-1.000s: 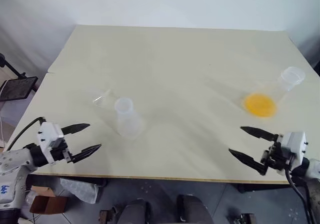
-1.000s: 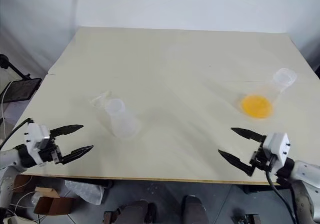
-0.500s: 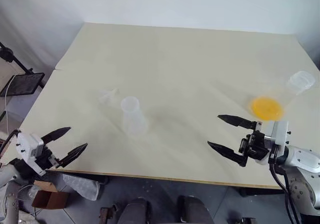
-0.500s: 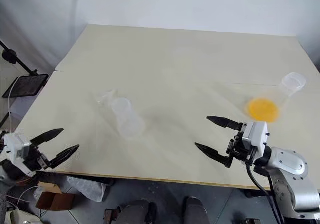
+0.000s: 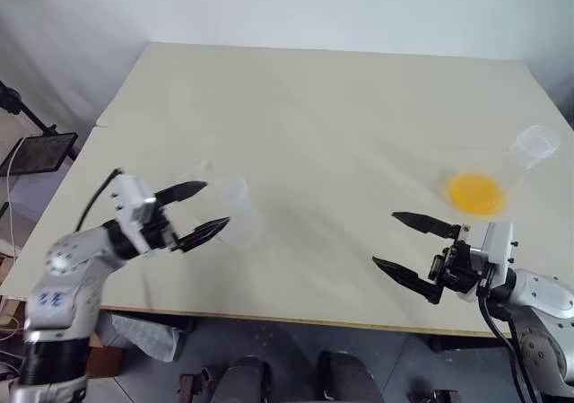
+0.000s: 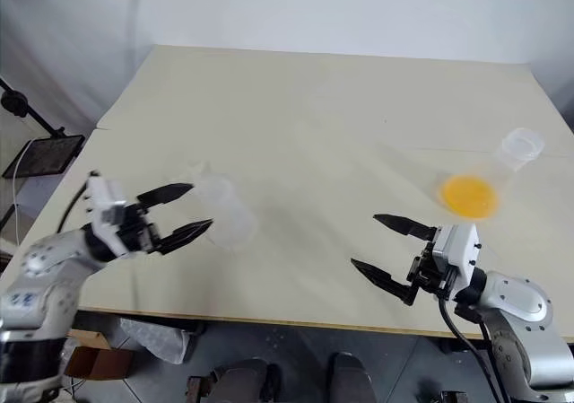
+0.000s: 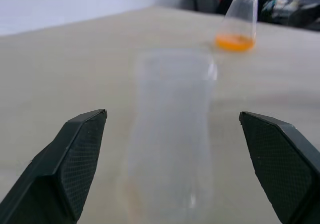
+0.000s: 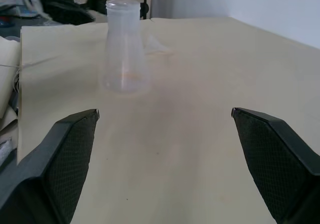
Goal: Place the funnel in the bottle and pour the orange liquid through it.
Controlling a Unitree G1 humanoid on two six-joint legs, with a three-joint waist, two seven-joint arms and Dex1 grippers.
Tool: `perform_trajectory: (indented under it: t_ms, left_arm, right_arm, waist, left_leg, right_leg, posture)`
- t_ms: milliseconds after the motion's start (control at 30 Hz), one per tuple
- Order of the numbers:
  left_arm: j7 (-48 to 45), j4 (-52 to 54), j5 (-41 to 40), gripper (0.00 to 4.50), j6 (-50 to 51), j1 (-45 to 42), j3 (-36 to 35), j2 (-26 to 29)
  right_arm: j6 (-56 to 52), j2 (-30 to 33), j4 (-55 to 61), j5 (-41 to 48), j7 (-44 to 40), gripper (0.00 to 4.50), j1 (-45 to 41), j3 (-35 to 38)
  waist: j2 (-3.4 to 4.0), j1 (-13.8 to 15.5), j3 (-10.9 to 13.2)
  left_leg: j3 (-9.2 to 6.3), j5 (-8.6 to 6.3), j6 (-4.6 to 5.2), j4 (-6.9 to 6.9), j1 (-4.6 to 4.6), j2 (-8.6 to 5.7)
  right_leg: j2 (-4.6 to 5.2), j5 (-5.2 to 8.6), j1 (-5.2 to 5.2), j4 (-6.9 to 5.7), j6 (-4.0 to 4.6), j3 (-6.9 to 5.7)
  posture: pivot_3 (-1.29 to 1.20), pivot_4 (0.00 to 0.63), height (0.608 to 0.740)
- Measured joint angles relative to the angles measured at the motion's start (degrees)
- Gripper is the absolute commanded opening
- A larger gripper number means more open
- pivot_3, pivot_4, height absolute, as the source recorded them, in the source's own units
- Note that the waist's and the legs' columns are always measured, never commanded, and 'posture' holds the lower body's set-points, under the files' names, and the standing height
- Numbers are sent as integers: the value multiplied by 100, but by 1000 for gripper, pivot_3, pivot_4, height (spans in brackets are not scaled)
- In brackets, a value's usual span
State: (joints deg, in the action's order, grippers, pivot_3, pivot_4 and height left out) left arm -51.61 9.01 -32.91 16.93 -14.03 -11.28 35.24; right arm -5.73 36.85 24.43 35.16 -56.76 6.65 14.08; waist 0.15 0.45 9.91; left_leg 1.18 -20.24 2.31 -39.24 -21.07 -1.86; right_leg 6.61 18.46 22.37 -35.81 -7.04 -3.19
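The bottle (image 5: 235,207) stands upright near the table's (image 5: 305,107) front-left part, and it serves as the landmark here. The funnel (image 5: 194,171) lies just beside it, on the side away from the robot and slightly to the left — faint and clear, so its exact pose is hard to read. The orange liquid (image 5: 475,193) sits as a shallow pool in the base of the larger flask (image 5: 529,147), well apart from the bottle, far to its right near the table's right edge.

The left gripper (image 5: 201,211) hovers just to the left of the bottle with its fingers spread wide and nothing between them; in the left wrist view the bottle (image 7: 170,134) stands framed between the two fingers, untouched. The right gripper (image 5: 420,246) hangs well to the right of the bottle, in from the table's front edge, fingers likewise spread and empty, with the bottle (image 8: 124,47) ahead of it in its wrist view.

The step in hand looks like the opening one (nothing is held yet): reaching toward the bottle and funnel. The next move probably calls for the left gripper to close on the bottle — a delicate pinch on thin clear plastic — without tipping the light bottle.
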Motion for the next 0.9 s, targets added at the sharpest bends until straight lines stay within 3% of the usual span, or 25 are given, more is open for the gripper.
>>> perform_trajectory:
  t_ms: [367,467,600,900]
  left_arm:
    - [43,-695,341,4500,77,-673,472,-275]
    - [1,-800,429,3912,70,-693,483,-265]
    - [-101,-920,464,2668,30,-791,493,-264]
    - [-364,-953,400,2552,152,-1090,677,-400]
  right_arm:
    - [-61,-77,381,-73,502,4452,433,7]
    - [-61,-86,463,-87,566,4500,510,7]
    - [-59,-104,470,-116,642,4500,515,7]
    - [-42,-117,637,-123,784,4500,1043,410]
  waist:
    - [0,-35,0]
    - [-1,-30,0]
    - [0,-26,0]
    - [-1,98,0]
  left_leg:
    - [3,3,-4,-1,1,0]
    - [2,3,-5,-1,0,0]
    - [2,4,-4,-2,1,0]
    - [-1,4,-4,-4,-2,-2]
  right_leg:
    - [-5,0,2,-3,0,0]
    - [-5,0,2,-2,0,0]
    - [-4,0,1,-2,0,0]
    - [-5,0,0,-2,0,-3]
  posture:
    - [0,150,740]
    - [0,150,740]
    - [0,150,740]
    - [0,150,740]
